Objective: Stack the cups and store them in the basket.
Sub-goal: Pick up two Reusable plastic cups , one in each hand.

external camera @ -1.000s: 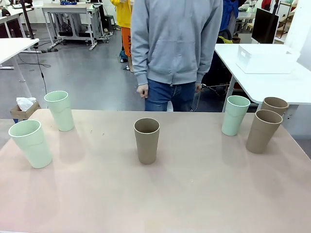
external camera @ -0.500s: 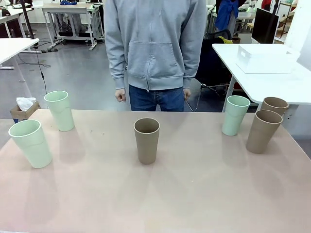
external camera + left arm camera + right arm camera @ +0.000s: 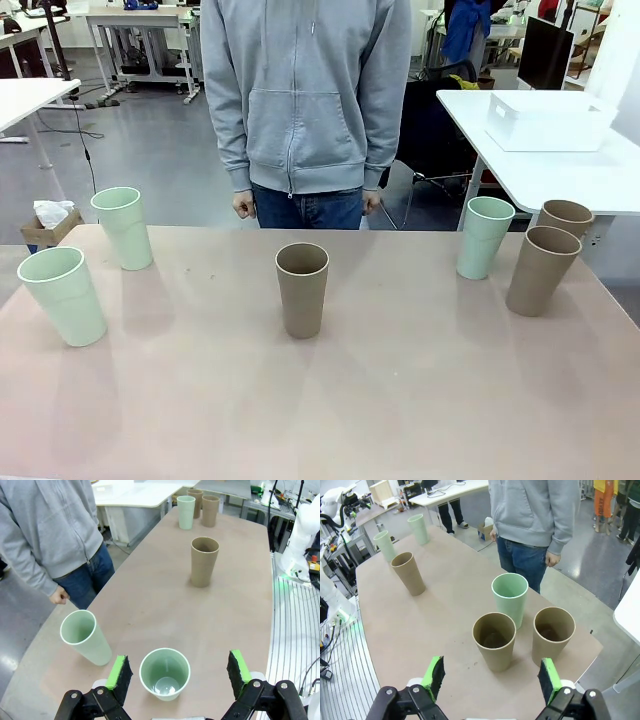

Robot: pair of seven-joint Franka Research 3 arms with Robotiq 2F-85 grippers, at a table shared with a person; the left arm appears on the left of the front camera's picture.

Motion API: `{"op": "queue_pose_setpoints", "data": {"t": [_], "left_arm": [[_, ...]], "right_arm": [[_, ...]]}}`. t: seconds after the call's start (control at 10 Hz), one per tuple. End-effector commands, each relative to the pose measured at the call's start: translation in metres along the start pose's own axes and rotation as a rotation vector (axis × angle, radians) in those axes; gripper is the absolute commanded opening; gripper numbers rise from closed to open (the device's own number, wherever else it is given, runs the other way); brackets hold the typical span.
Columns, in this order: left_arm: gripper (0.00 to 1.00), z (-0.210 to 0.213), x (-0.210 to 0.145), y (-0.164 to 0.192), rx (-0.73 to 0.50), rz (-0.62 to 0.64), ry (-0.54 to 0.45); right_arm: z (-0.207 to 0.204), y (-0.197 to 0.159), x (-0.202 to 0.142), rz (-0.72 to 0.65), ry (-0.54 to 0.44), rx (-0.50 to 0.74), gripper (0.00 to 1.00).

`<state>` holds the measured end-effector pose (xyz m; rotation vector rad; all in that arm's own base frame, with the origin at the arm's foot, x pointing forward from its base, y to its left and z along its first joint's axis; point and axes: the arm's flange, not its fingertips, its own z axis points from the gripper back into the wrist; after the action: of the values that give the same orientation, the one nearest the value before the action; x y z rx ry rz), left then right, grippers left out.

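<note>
The person [image 3: 305, 100] is cut off above the shoulders by the top edge of the front view, and the legs are hidden behind the far edge of the table [image 3: 420, 400]. At the far right, the lower part of the farther brown cup [image 3: 567, 214] is hidden behind the nearer brown cup [image 3: 541, 272]. The inside of the basket [image 3: 545, 125], on the side table [image 3: 560, 180], cannot be seen. In the wrist views the bottom edge cuts off the left gripper [image 3: 178, 662] and the right gripper [image 3: 491, 667] below their fingers.
</note>
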<state>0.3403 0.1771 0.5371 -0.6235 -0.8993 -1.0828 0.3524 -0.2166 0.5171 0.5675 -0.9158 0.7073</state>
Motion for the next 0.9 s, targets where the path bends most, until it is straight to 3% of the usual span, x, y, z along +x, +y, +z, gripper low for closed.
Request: {"op": "queue_pose_setpoints", "data": {"t": [0.0, 0.8], "left_arm": [[1.00, 0.0007, 0.0007, -0.0010, -0.007, -0.014, -0.006], [1.00, 0.0007, 0.0007, -0.0010, -0.007, -0.014, -0.006]], "right_arm": [[-0.0004, -0.0019, 0.0026, 0.015, -0.029, 0.000, 1.00], [-0.0004, -0.0019, 0.0026, 0.015, -0.029, 0.000, 1.00]]}}
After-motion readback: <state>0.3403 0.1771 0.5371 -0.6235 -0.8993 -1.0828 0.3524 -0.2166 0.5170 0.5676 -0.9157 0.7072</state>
